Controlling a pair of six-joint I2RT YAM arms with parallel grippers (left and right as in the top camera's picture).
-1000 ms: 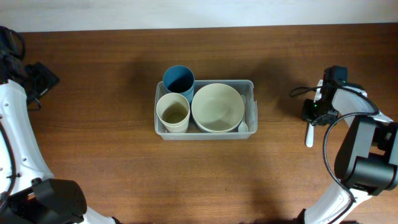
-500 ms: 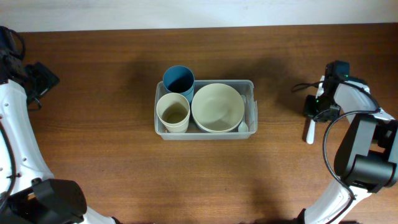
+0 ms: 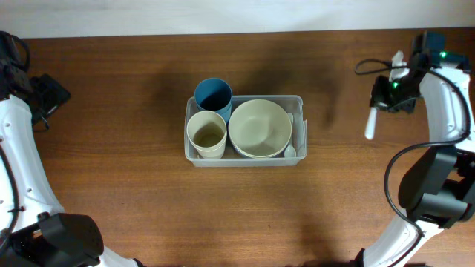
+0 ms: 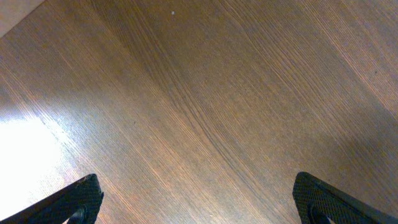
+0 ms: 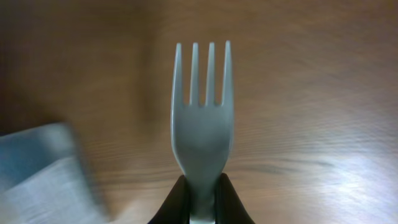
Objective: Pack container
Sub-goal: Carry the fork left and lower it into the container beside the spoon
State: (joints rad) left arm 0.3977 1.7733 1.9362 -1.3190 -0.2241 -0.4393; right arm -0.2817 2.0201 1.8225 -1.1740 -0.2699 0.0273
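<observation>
The clear plastic container (image 3: 297, 100) stands mid-table and holds a cream bowl (image 3: 260, 127), a cream cup (image 3: 206, 133) and a white spoon (image 3: 291, 150). A blue cup (image 3: 213, 94) stands at its far left corner. To the far right, my right gripper (image 3: 380, 104) is shut on the handle of a white fork (image 3: 369, 126). In the right wrist view the fork (image 5: 200, 124) stands tines up from the shut gripper (image 5: 200, 199), with the blurred container (image 5: 43, 174) at the lower left. My left gripper (image 4: 199, 205) is open over bare wood at the far left (image 3: 52, 93).
Black cables (image 3: 367, 67) loop beside the right arm near the table's far edge. Bare brown wood lies between the container and both arms. The pale wall strip runs along the table's far edge.
My right gripper has carried the fork off the table and toward the far edge, swinging it up in the overhead view. The left arm and the container have stayed still.
</observation>
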